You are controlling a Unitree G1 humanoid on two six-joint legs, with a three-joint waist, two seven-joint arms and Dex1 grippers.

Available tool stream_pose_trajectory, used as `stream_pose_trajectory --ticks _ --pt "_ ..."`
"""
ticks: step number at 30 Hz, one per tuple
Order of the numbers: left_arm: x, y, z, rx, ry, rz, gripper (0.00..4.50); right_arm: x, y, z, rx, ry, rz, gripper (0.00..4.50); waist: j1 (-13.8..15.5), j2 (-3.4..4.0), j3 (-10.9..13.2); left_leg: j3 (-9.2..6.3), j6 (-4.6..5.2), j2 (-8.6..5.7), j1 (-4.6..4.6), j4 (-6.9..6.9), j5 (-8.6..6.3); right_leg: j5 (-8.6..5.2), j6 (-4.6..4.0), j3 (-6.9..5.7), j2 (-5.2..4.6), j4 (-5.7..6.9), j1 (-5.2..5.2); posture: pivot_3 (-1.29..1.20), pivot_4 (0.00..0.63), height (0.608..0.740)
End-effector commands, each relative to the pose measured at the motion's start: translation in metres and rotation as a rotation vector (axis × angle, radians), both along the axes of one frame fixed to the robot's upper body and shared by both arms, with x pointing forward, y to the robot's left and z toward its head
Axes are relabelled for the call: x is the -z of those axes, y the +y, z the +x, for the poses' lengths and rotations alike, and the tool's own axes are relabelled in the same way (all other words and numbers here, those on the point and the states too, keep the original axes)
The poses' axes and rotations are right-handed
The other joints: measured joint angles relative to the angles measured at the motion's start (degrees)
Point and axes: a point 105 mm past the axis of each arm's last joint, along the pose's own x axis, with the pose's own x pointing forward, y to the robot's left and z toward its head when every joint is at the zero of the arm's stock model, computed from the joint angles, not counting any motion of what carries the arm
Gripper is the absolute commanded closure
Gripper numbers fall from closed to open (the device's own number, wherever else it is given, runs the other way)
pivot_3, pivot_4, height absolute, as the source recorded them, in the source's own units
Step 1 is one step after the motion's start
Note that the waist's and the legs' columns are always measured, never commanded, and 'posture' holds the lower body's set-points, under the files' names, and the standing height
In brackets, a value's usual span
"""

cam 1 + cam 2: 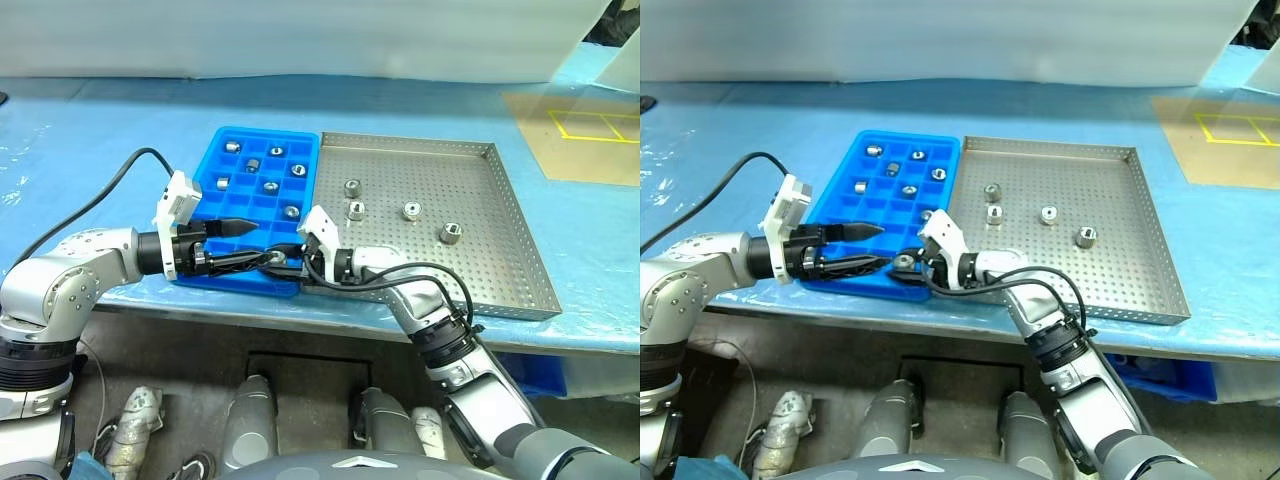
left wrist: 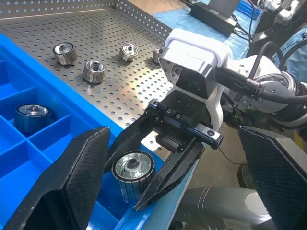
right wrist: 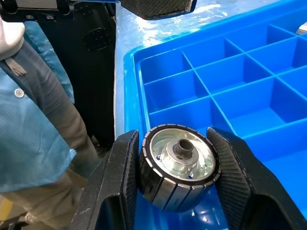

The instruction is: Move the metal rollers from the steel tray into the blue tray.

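Rollers Split Between Trays, One Held at Blue Tray's Near Edge

Head view: Four metal rollers (image 1: 352,187) stand loose on the perforated floor of the steel tray (image 1: 500,250), two of them close together. The blue tray (image 1: 225,150) sits touching the steel tray's left wall; seven of its compartments hold a roller each. The right gripper (image 1: 275,256) reaches across the steel tray's near left corner to the blue tray's near edge, its fingers clamped on a roller. The left gripper (image 1: 240,245) lies over the same near edge from the other side, fingers spread wide, one above and one level with the held piece. A black cable loops from the left wrist over the blue table cover (image 1: 100,130).

Left wrist view: The held roller (image 2: 133,172) sits between the right gripper's black fingers (image 2: 172,167), just above the blue tray's rim. The left fingers (image 2: 81,177) flank it, wide apart and not touching it. Loose rollers stand on the steel tray behind.

Right wrist view: Both pads (image 3: 115,187) press the ribbed sides of the roller (image 3: 180,165), over the tray's near corner compartment. A person's light blue sleeve (image 3: 29,129) is beside the table.
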Motion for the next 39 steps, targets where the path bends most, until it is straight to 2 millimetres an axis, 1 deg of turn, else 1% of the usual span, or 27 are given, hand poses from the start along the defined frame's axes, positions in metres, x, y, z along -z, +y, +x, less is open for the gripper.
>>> stream_pose_trajectory --ticks 1,7,9,10,13,18,22,23,24,27,29,30,31,33,34,36,38,39 --pt "-0.008 -0.003 0.000 0.014 -0.034 -0.012 0.00 0.006 -0.003 0.006 0.023 -0.005 -0.025 2.70 0.01 -0.01 0.00 0.00 0.00 0.00 0.01 0.00 0.00 -0.02 0.03 0.00 0.00 0.01 0.01 0.07 0.150 0.740" --pt "-0.007 -0.006 -0.002 0.018 -0.035 -0.018 0.00 0.007 -0.006 0.013 0.055 -0.030 -0.035 2.70 0.11 -0.02 -0.01 -0.02 -0.07 -0.01 0.05 0.01 0.04 -0.14 0.24 0.01 -0.01 0.14 0.03 0.07 0.150 0.740" --pt "-0.007 -0.006 -0.002 0.017 -0.034 -0.020 0.00 0.009 -0.007 0.014 0.055 -0.044 -0.046 1.98 0.12 -0.02 -0.01 -0.03 -0.09 -0.01 0.07 0.01 0.06 -0.14 0.24 0.01 -0.01 0.17 0.02 0.07 0.150 0.740" --pt "-0.007 -0.006 -0.001 0.016 -0.034 -0.021 0.00 0.010 -0.007 0.014 0.058 -0.052 -0.053 1.82 0.13 -0.02 -0.01 -0.03 -0.09 -0.01 0.08 0.01 0.06 -0.14 0.25 0.01 -0.01 0.18 0.03 0.07 0.150 0.740" --pt "-0.007 -0.006 -0.001 0.017 -0.035 -0.023 0.00 0.011 -0.007 0.015 0.067 -0.023 -0.051 0.86 0.13 -0.03 -0.02 -0.04 -0.10 -0.01 0.12 0.01 0.06 -0.16 0.27 0.02 -0.01 0.22 0.05 0.07 0.150 0.740" --pt "-0.007 -0.007 0.000 0.020 -0.037 -0.026 0.00 0.005 -0.008 0.017 0.067 -0.043 -0.044 0.86 0.15 -0.04 -0.02 -0.06 -0.10 -0.02 0.26 0.00 0.06 -0.17 0.29 0.04 -0.01 0.22 0.17 0.06 0.150 0.740" --pt "-0.008 -0.008 0.002 0.025 -0.040 -0.027 0.00 -0.010 -0.013 0.018 0.072 -0.077 -0.005 0.86 0.19 -0.04 -0.02 -0.06 -0.10 -0.02 0.25 -0.01 0.06 -0.17 0.29 0.04 -0.01 0.22 0.16 0.05 0.150 0.740" --pt "-0.008 -0.008 0.003 0.027 -0.040 -0.028 0.00 -0.019 -0.018 0.021 0.094 -0.094 0.018 0.86 0.19 -0.04 -0.02 -0.06 -0.10 -0.03 0.26 -0.01 0.06 -0.17 0.29 0.05 -0.01 0.22 0.16 0.05 0.150 0.740" --pt "-0.008 -0.008 0.003 0.029 -0.041 -0.029 0.00 -0.032 -0.027 0.027 0.138 -0.126 0.042 0.86 0.20 -0.04 -0.02 -0.06 -0.10 -0.03 0.24 -0.01 0.06 -0.17 0.29 0.06 -0.01 0.22 0.15 0.04 0.150 0.740" --pt "-0.006 -0.009 0.005 0.033 -0.041 -0.033 0.00 -0.058 -0.046 0.038 0.234 -0.193 0.087 0.86 0.18 -0.05 -0.02 -0.04 -0.11 -0.03 0.17 -0.01 0.06 -0.17 0.29 0.06 -0.01 0.19 0.10 0.03 0.150 0.740" --pt "-0.004 -0.011 0.007 0.038 -0.040 -0.042 0.00 -0.079 -0.068 0.050 0.359 -0.242 0.127 0.86 -0.03 -0.05 -0.02 -0.02 -0.12 -0.03 0.15 -0.01 0.07 -0.17 0.28 0.07 0.01 0.18 0.06 0.02 0.150 0.740" --pt "-0.004 -0.012 0.008 0.040 -0.040 -0.045 0.00 -0.084 -0.075 0.054 0.398 -0.255 0.137 0.86 -0.10 -0.05 -0.02 -0.01 -0.15 -0.03 0.14 -0.03 0.09 -0.16 0.28 0.08 0.03 0.17 0.02 0.01 0.150 0.740" --pt "-0.003 -0.013 0.009 0.042 -0.041 -0.048 0.00 -0.088 -0.083 0.058 0.441 -0.264 0.143 0.86 -0.13 -0.05 -0.02 -0.01 -0.17 -0.03 0.11 -0.03 0.10 -0.13 0.22 0.08 0.08 0.17 -0.02 0.01 0.150 0.740" --pt "-0.002 -0.015 0.011 0.054 -0.042 -0.057 0.00 -0.091 -0.108 0.070 0.558 -0.270 0.144 0.86 -0.19 -0.05 -0.02 0.01 -0.17 -0.05 0.11 -0.05 0.11 -0.02 -0.06 0.07 0.13 0.16 -0.03 0.00 0.150 0.740" --pt "-0.002 -0.016 0.012 0.057 -0.042 -0.059 0.00 -0.091 -0.123 0.077 0.633 -0.272 0.134 0.86 -0.19 -0.05 -0.02 0.02 -0.18 -0.06 0.11 -0.06 0.11 -0.03 -0.09 0.06 0.14 0.15 -0.03 -0.01 0.150 0.740" --pt "0.000 -0.017 0.014 0.061 -0.043 -0.060 0.00 -0.089 -0.140 0.086 0.718 -0.271 0.119 0.86 -0.23 -0.05 -0.02 0.07 -0.18 -0.08 0.10 -0.07 0.11 -0.03 -0.12 0.07 0.14 0.12 -0.03 -0.02 0.150 0.740" --pt "0.000 -0.018 0.016 0.067 -0.046 -0.065 0.00 -0.086 -0.164 0.095 0.829 -0.267 0.089 0.86 -0.28 -0.05 -0.02 0.11 -0.23 -0.09 0.08 -0.07 0.14 -0.01 -0.14 0.07 0.14 0.09 -0.03 -0.02 0.150 0.740" --pt "0.000 -0.019 0.016 0.070 -0.047 -0.066 0.00 -0.084 -0.172 0.098 0.868 -0.267 0.072 0.86 -0.28 -0.05 -0.02 0.13 -0.24 -0.09 0.08 -0.06 0.15 -0.01 -0.14 0.07 0.14 0.09 -0.03 -0.02 0.150 0.740"
